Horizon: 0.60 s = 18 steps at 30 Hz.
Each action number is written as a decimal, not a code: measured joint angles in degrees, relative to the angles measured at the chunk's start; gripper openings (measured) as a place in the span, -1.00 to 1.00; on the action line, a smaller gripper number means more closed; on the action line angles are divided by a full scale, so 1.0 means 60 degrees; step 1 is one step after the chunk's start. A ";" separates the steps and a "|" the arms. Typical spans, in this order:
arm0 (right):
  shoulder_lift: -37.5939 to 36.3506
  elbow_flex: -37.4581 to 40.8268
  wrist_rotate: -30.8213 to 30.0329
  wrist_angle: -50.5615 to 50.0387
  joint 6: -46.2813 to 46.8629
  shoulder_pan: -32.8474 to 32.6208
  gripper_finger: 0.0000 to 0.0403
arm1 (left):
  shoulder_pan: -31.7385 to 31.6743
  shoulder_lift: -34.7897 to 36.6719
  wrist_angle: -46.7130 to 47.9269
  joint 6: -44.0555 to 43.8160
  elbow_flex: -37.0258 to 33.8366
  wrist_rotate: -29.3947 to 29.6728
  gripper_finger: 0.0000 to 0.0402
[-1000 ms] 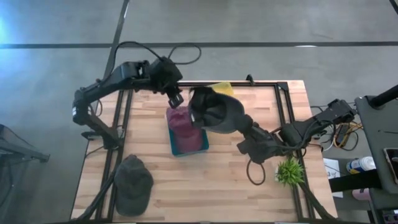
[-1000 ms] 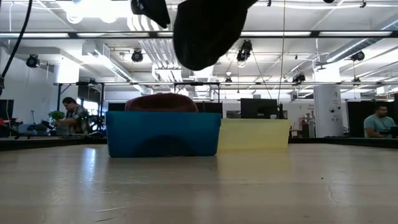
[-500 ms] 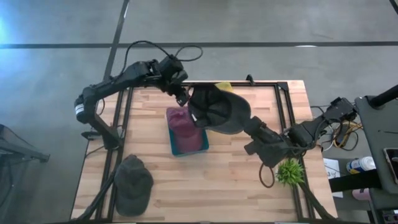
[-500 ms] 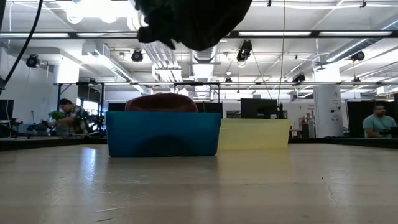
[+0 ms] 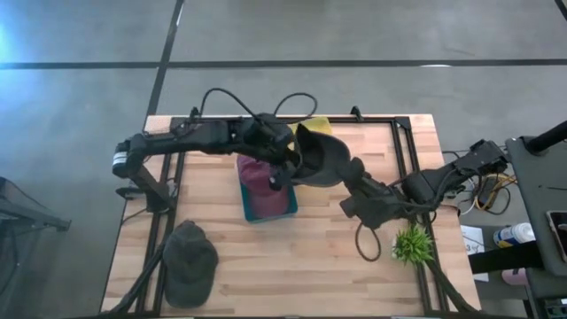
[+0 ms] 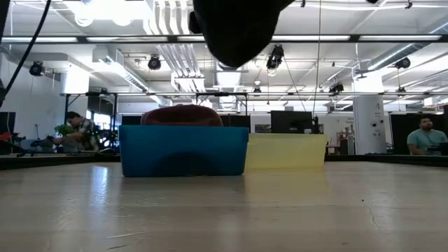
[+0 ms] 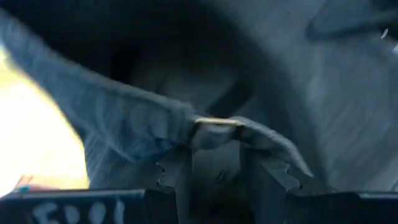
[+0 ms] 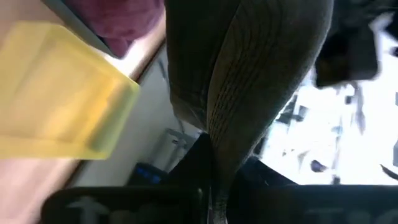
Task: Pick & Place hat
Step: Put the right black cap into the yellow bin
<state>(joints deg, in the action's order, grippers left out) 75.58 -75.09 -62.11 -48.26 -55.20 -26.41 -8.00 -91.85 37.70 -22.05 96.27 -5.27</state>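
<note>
— Where's the dark hat (image 5: 321,161)?

— In the air above the desk (image 5: 337,257), by the blue bin (image 5: 267,200). Your right gripper (image 8: 214,171) is clenched on its fabric; the left gripper (image 7: 214,165) is part open at its edge.

— Advice?

— Keep the right grip firm, close the left on the hat and centre it over the yellow bin (image 5: 314,126) before lowering.

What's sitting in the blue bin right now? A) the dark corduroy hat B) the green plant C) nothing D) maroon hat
D: the high view shows a maroon hat lying in the blue bin, and the low view shows its crown above the rim, while the dark hat hangs in the air, with the right gripper shut on it and the left gripper part open at its edge.
</note>
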 joint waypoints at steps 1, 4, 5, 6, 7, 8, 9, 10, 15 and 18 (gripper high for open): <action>0.0077 0.0020 0.0159 0.0068 0.0113 0.0093 -0.94 | 0.0055 -0.0095 -0.0227 -0.0047 0.0000 0.0068 -0.37; 0.0340 0.0024 0.0369 0.0348 0.0235 0.0347 -0.94 | 0.0100 -0.0340 -0.0663 -0.0163 0.0004 0.0157 -0.37; 0.0428 0.0023 0.0362 0.0552 0.0222 0.0406 -0.94 | 0.0100 -0.0434 -0.0669 -0.0155 0.0004 0.0214 -0.37; 0.0491 0.0023 0.0365 0.0808 0.0200 0.0449 -0.94 | 0.0100 -0.0534 -0.0630 -0.0138 0.0004 0.0288 -0.37; 0.0566 0.0023 0.0368 0.1018 0.0186 0.0468 -0.94 | 0.0100 -0.0648 -0.0597 -0.0130 0.0004 0.0356 -0.37; 0.0623 0.0023 0.0365 0.1206 0.0179 0.0481 -0.94 | 0.0100 -0.0730 -0.0599 -0.0133 0.0000 0.0356 -0.37; 0.0661 0.0025 0.0367 0.1321 0.0131 0.0483 -0.94 | 0.0103 -0.0812 -0.0600 -0.0175 0.0000 0.0329 -0.37; 0.0694 0.0026 0.0370 0.1405 0.0064 0.0481 -0.94 | 0.0119 -0.0862 -0.0612 -0.0184 0.0000 0.0303 -0.37; 0.0867 0.0037 0.0336 0.1560 -0.0308 0.0460 -0.94 | 0.0147 -0.0988 -0.0508 0.0361 0.0036 0.0859 -0.37; 0.0881 0.0037 0.0209 0.1602 -0.0289 0.0447 -0.94 | 0.0118 -0.0919 -0.0543 0.0855 0.0033 0.1363 -0.37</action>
<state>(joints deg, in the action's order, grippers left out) 80.86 -74.87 -60.86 -38.64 -56.93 -23.73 -7.29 -97.36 34.45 -16.92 96.47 2.91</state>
